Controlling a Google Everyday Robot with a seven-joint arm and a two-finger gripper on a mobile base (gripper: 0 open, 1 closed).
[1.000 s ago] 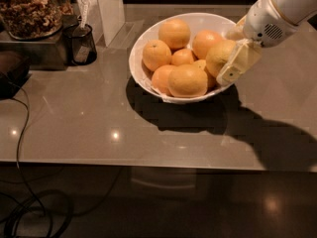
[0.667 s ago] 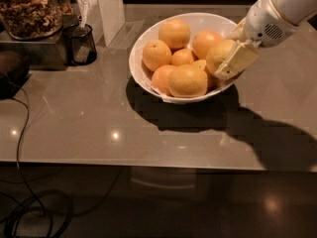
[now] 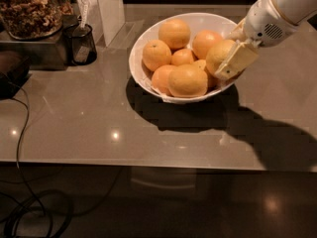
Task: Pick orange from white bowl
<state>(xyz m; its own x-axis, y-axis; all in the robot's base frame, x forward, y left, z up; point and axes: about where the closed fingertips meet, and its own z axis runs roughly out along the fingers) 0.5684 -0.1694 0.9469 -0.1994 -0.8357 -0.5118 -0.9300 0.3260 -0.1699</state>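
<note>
The white bowl (image 3: 148, 78) stands on the grey counter and holds several oranges. The orange (image 3: 216, 52), paler and more yellow than the others, lies at the bowl's right side, resting among the other fruit. My gripper (image 3: 227, 57) reaches in from the upper right. Its pale near finger (image 3: 238, 59) lies against the orange's right front, and the other finger sits behind the orange. The gripper is shut on the orange inside the bowl.
A black mesh cup (image 3: 80, 43) and a glass jar of nuts (image 3: 29, 9) stand at the back left, beside a white post (image 3: 110, 9). A black cable (image 3: 22, 128) runs down the left edge. The counter's front edge (image 3: 148, 165) crosses below the bowl.
</note>
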